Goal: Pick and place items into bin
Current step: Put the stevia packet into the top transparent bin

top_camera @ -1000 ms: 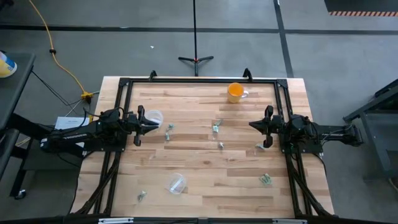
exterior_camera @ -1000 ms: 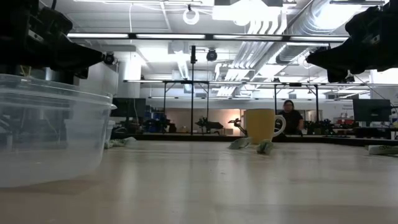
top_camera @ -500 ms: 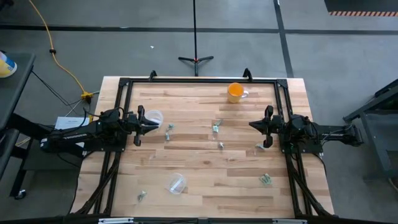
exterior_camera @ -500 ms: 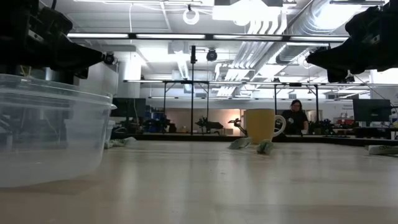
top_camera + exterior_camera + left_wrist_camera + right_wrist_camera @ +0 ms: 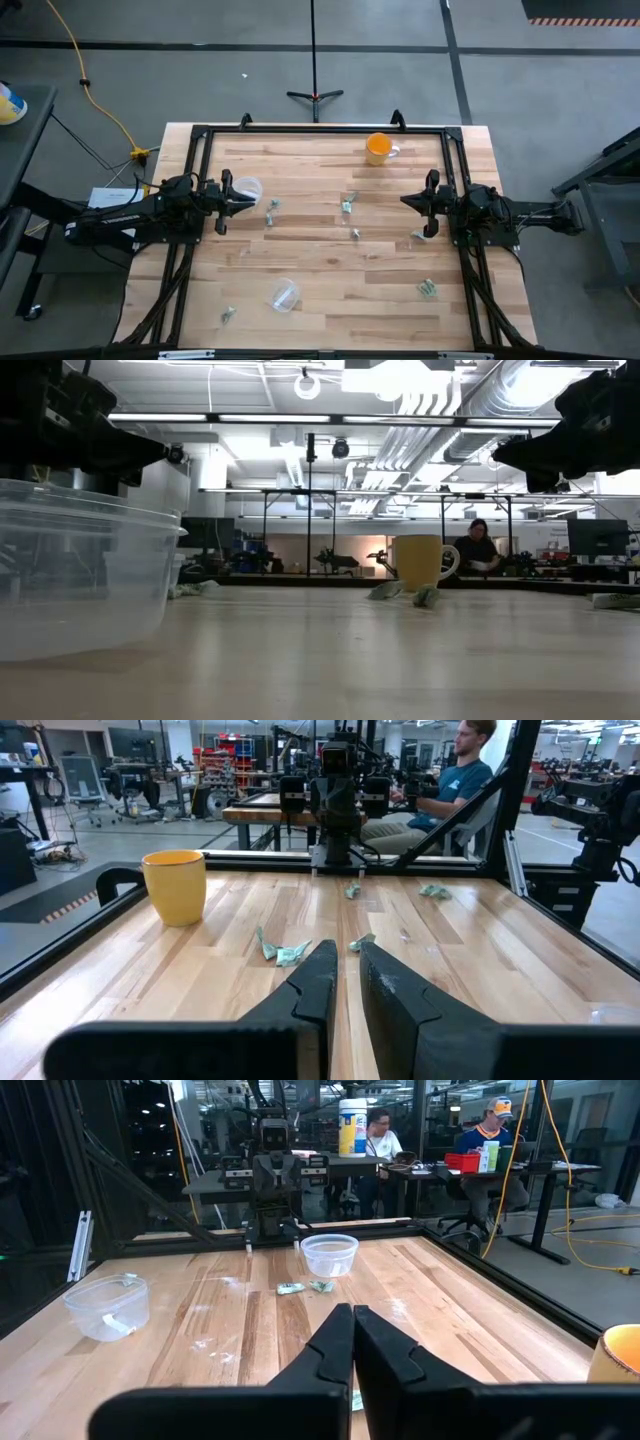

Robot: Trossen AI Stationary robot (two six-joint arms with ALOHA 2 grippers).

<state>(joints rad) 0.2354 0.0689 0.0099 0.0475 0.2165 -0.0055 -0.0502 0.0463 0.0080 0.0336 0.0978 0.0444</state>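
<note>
Now your left gripper (image 5: 246, 203) hovers slightly open beside the clear round plastic bin (image 5: 246, 188); the nearest small crumpled silvery grey-green items (image 5: 272, 208) lie just ahead of it. Your right gripper (image 5: 408, 201) is shut, mid-table pieces well apart from it. Bare wooden tabletop (image 5: 320, 290) lies between; the orange mug (image 5: 378, 148) stands near the far edge.

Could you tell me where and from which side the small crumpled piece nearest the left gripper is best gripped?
Probably from straight above, fingers closing across the raised crumpled ridge of the piece. It lies low on the table, offering little to pinch from the side. The left gripper, fingers nearly together, would open first.
</note>
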